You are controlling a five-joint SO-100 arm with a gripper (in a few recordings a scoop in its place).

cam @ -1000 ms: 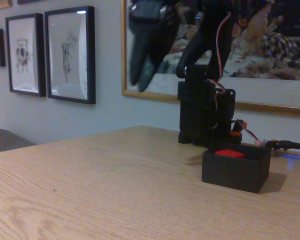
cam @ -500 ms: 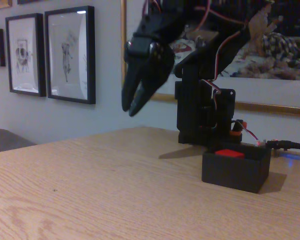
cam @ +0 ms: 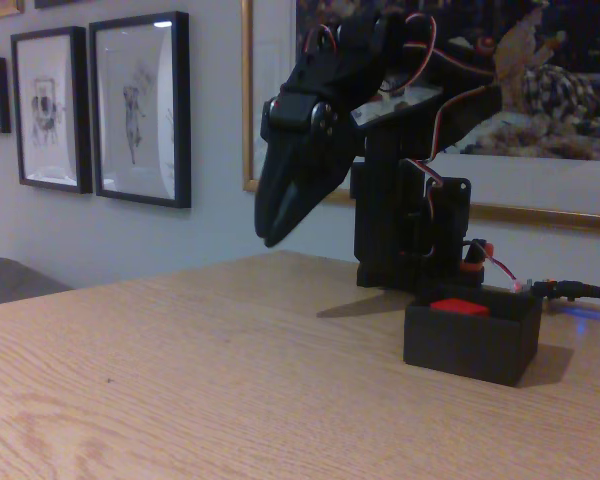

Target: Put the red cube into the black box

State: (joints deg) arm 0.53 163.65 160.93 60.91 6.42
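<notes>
Oak-grained wood, pale and matte, makes up the table that fills the lower half of the fixed view, its far edge running toward a plain grey-white wall. On that wall hang black-framed prints with white mats at about ten o'clock, and a large gilt-framed painting at one o'clock. A grey rounded seat back shows at nine o'clock.

At four o'clock on the table sits the black box, low, matte, thick-walled and open on top. The red cube lies inside it, its flat bright top level with the rim. Just behind the box stands the arm's blocky black base, with red and white wires looping over it.

From the base the arm folds forward, and the gripper, glossy black plastic and tapered, hangs in the air at about eleven o'clock from the box, well apart from it, pointing down. Its fingers lie pressed together, clenched on nothing.
</notes>
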